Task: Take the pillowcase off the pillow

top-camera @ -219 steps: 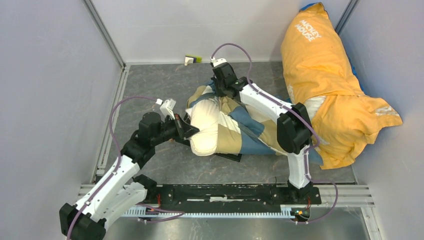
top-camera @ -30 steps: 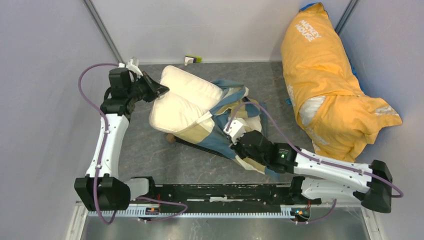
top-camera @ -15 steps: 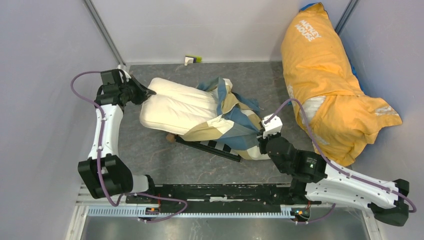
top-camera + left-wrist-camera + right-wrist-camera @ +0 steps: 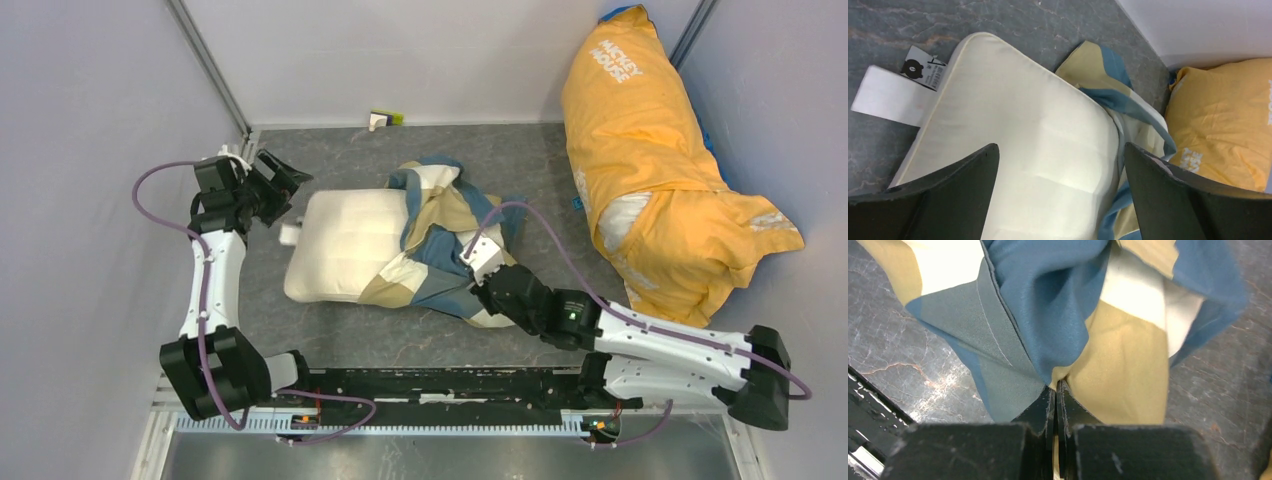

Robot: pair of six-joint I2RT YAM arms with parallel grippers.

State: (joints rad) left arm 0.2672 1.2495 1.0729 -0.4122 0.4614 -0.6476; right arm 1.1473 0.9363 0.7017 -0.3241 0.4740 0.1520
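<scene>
We see one pillow (image 4: 345,245), one pillowcase (image 4: 440,250) bunched over its right end, left fingers (image 4: 953,195) apart, right fingers (image 4: 1038,412) clamped on pillowcase.

Cream pillow (image 4: 345,245) lying flat, checked pillowcase (image 4: 440,240) bunched over its right end

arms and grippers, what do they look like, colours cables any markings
Both arms match: the left arm and right arm have white links with black joint housings. A purple cable loops along each. The left gripper and right gripper have black, wedge-shaped fingers. Small white printed markings show on the right wrist; a small green light glows on the right arm.
</scene>
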